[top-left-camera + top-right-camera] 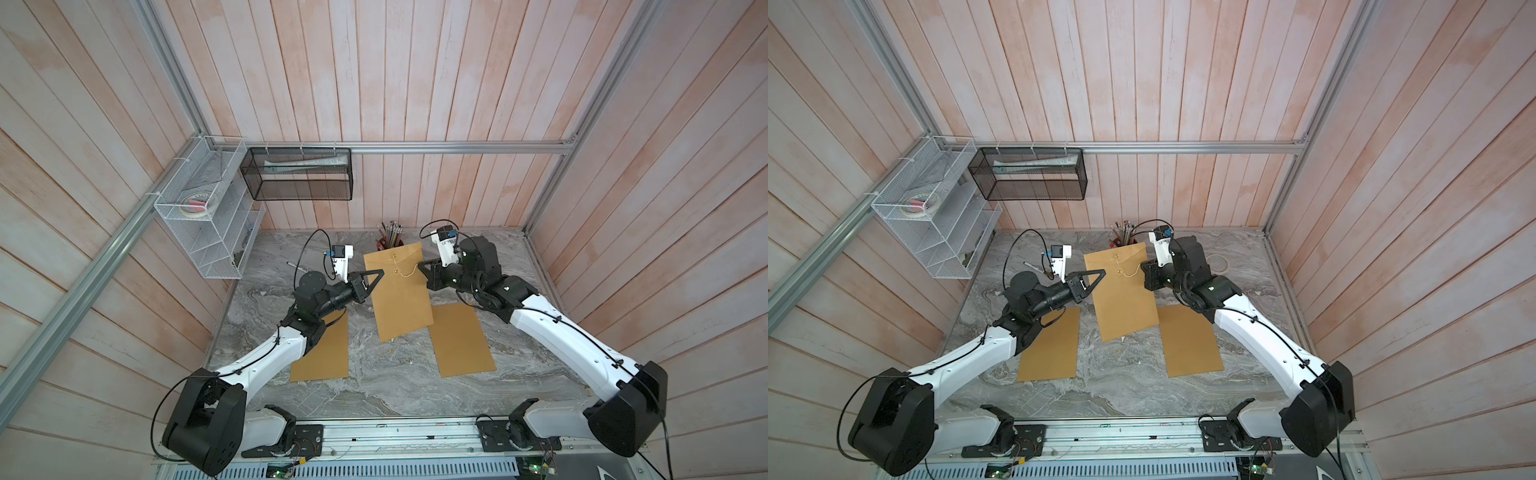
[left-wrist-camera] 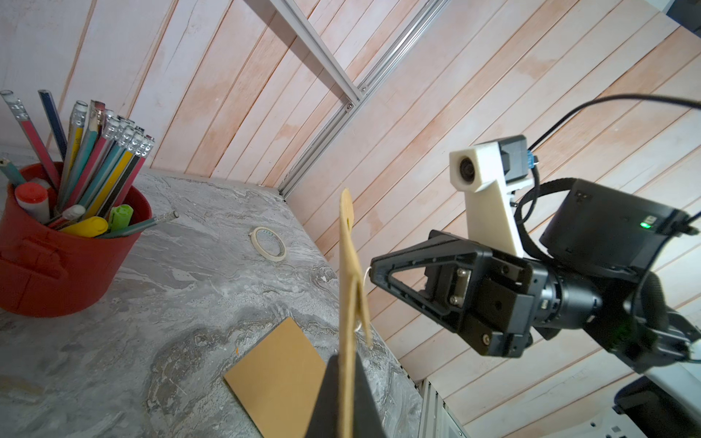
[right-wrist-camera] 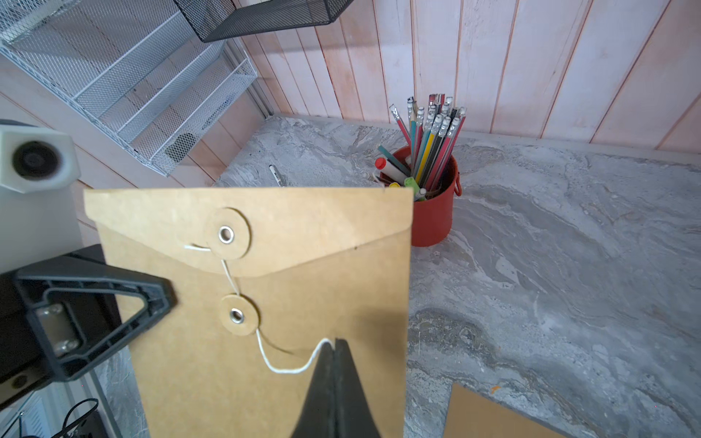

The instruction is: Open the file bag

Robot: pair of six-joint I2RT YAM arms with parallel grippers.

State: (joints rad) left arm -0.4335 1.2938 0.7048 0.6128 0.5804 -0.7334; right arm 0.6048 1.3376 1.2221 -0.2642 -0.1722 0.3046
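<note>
Left jaws clamp one edge of the file bag (image 1: pixel 399 299), while right jaws opposite pinch its white string (image 3: pixel 280 369).

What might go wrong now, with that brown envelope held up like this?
The left gripper pinches the file bag only at one edge, so it may twist or slip out. The right gripper grips the thin string, which leads from the lower button; a pull at the wrong angle might tear it or lose the string.
</note>
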